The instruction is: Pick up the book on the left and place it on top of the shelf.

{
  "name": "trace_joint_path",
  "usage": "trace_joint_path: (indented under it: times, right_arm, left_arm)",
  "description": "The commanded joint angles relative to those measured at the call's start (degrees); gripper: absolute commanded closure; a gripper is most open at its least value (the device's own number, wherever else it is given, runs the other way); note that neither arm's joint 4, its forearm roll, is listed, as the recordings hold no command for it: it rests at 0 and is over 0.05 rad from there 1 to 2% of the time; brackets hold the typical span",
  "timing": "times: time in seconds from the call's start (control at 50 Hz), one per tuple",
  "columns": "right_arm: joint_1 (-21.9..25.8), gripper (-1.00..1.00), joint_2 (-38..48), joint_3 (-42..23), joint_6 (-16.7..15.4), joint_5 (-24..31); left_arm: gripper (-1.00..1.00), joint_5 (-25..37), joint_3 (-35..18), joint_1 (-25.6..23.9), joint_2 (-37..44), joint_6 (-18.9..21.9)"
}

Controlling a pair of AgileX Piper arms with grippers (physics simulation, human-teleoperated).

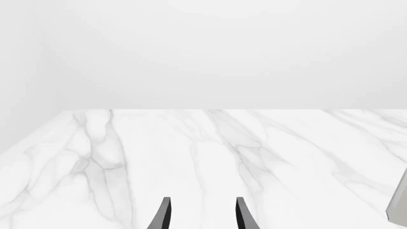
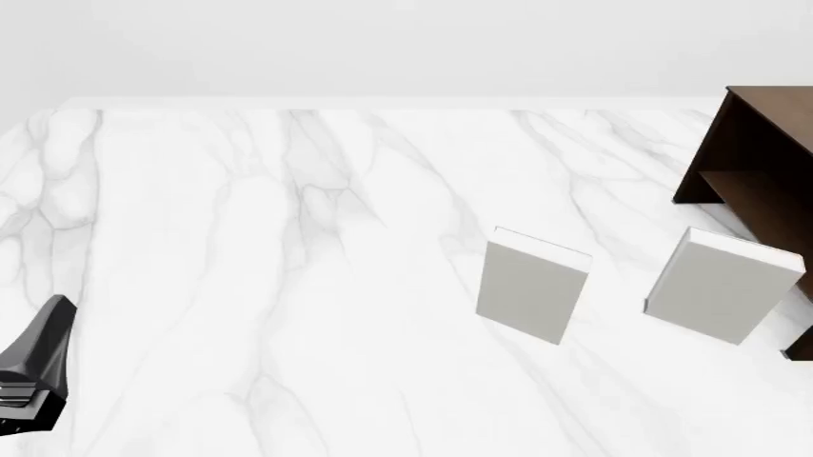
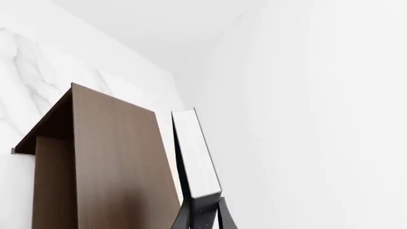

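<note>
In the right wrist view my right gripper (image 3: 202,214) is shut on the book (image 3: 197,152), which has a dark cover and white page edges. The book sits close against the broad flat face of the dark brown shelf (image 3: 108,162); I cannot tell whether they touch. Neither this book nor the right gripper shows in the front view, where the shelf (image 2: 763,162) stands at the right edge. My left gripper (image 1: 203,214) is open and empty over bare marble, and it sits low at the left in the front view (image 2: 38,357).
Two light grey-white books stand on the marble table (image 2: 254,238), one right of centre (image 2: 534,283) and one just in front of the shelf (image 2: 722,286). A grey edge (image 1: 399,205) shows in the left wrist view.
</note>
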Motion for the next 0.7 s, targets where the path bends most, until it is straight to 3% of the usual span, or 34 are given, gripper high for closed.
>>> trace_joint_path:
  times: [0.02,0.7]
  right_arm:
    - [-0.7,1.00,1.4,-1.6,0.3,-1.9]
    - [-0.5,1.00,5.6,-1.9,0.3,-4.1]
  left_arm:
    - [-1.00,0.0,0.0,0.0,0.0,0.0]
    - [-1.00,0.0,0.0,0.0,0.0,0.0]
